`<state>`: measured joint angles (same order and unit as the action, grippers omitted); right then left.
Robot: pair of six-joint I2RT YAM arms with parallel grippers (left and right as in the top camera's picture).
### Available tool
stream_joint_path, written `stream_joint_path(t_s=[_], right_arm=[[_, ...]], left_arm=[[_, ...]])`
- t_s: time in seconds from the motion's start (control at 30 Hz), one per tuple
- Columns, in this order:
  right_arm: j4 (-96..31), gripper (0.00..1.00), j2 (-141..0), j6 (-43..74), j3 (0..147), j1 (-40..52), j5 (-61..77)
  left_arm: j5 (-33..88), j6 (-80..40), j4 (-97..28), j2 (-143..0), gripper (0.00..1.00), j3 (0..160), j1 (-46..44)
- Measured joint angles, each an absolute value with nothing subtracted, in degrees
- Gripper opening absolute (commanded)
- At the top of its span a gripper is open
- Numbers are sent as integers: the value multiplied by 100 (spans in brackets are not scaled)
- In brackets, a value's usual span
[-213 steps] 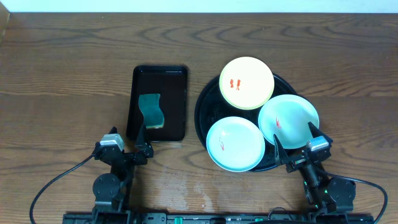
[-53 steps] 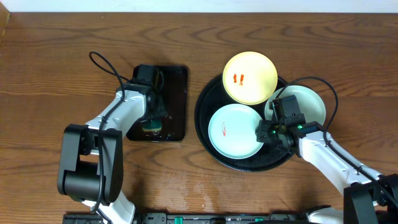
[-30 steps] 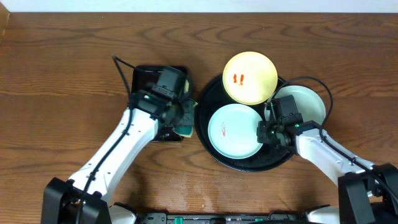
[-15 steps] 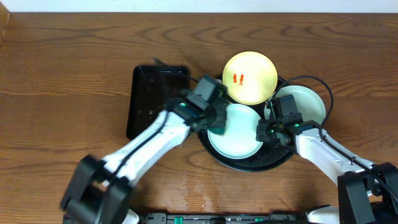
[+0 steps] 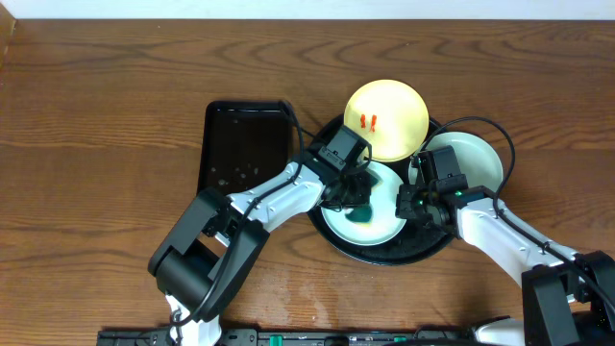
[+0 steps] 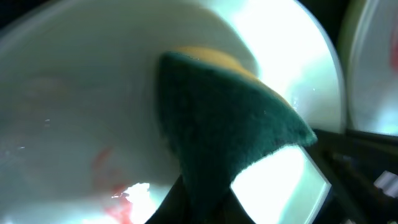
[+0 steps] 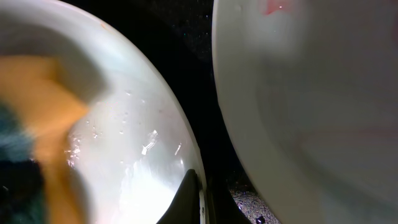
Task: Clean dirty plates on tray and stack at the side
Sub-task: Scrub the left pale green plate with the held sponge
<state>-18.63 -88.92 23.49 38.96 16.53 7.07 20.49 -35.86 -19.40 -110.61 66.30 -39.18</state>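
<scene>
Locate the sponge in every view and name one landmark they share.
Overhead: sponge on the front mint plate, right of centre.
Left wrist: sponge fills the centre, green face showing.
Right wrist: sponge at the left edge, yellow side showing.
Shared landmark: the front mint plate's wet surface.

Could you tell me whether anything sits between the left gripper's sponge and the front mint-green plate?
Nothing visible does: the green-and-yellow sponge in the left gripper lies directly on the pale mint-green round plate.
</scene>
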Motion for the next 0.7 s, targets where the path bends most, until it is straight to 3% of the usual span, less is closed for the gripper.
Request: stream_joint_path(t_s=[0.23, 0.4, 0.57, 0.7], right_arm=[[-1925, 1, -8901, 2351, 3922, 1653, 722], [-1927, 1, -8917, 2370, 3927, 1660, 902], [-1942, 1, -8923, 2388, 3927, 1660, 976], [-1944, 1, -8923, 2410, 3929, 1688, 1002]], left_arm=[[183, -3599, -3380, -11015, 7, 7059, -3913], [-510, -3575, -3813, -11054, 8, 7341, -4025], [-397, -3575, -3559, -11083, 8, 7336, -3992], [502, -3592, -2790, -11222, 8, 7303, -3887]])
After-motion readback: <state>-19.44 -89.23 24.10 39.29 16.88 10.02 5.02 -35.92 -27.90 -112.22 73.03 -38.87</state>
